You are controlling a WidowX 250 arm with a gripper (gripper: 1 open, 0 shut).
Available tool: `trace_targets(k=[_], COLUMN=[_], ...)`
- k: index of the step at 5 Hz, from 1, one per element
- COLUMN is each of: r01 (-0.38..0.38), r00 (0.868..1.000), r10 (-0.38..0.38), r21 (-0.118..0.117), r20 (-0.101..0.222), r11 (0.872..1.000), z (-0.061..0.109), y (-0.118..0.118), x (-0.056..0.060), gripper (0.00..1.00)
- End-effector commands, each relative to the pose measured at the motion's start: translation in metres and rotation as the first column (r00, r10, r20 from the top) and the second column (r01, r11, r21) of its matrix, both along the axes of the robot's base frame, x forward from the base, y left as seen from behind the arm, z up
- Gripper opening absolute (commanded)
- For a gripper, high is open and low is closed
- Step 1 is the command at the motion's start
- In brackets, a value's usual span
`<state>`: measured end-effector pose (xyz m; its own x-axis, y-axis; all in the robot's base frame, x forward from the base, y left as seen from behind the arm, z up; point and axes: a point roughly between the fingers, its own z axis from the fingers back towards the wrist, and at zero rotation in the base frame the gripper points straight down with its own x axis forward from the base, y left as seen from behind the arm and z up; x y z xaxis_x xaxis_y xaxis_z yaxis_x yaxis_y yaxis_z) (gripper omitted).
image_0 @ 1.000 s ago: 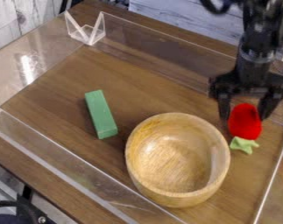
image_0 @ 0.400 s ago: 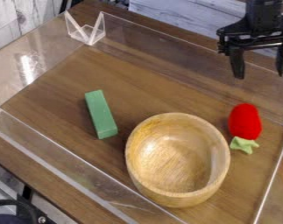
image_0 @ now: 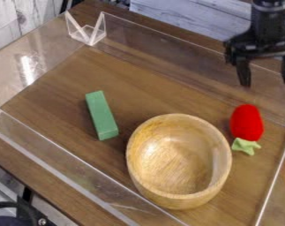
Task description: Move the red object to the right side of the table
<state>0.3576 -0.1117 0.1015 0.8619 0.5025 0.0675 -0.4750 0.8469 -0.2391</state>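
The red object (image_0: 247, 122) is a small rounded toy fruit with a light-green stem end (image_0: 243, 145). It lies on the dark wood-grain table (image_0: 168, 75) at the right side, close to the clear right wall and just right of the wooden bowl. My gripper (image_0: 264, 76) hangs above and behind it, pointing down, its two black fingers (image_0: 243, 72) spread open with nothing between them. A clear gap separates the fingertips from the fruit.
A large wooden bowl (image_0: 179, 159) stands at the front centre. A green rectangular block (image_0: 102, 115) lies to its left. Clear acrylic walls edge the table, with a small clear stand (image_0: 86, 28) at the back left corner.
My gripper was down around the red object with its fingers open; it has since lifted away and sits higher, leaving the fruit resting on the table at the right.
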Motion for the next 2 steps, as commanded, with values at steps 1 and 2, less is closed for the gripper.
trace_targets(k=[1,2], r01=[-0.011,-0.009], r00=[0.999,0.998], r10=[0.012,0.009], r21=[-0.019,-0.010], r20=[0.051,0.060], r11=[1.000,1.000], z=[0.0083,0.0067], y=[-0.0022,-0.0021], x=[0.0007,0.0014], gripper=[1.00,1.00])
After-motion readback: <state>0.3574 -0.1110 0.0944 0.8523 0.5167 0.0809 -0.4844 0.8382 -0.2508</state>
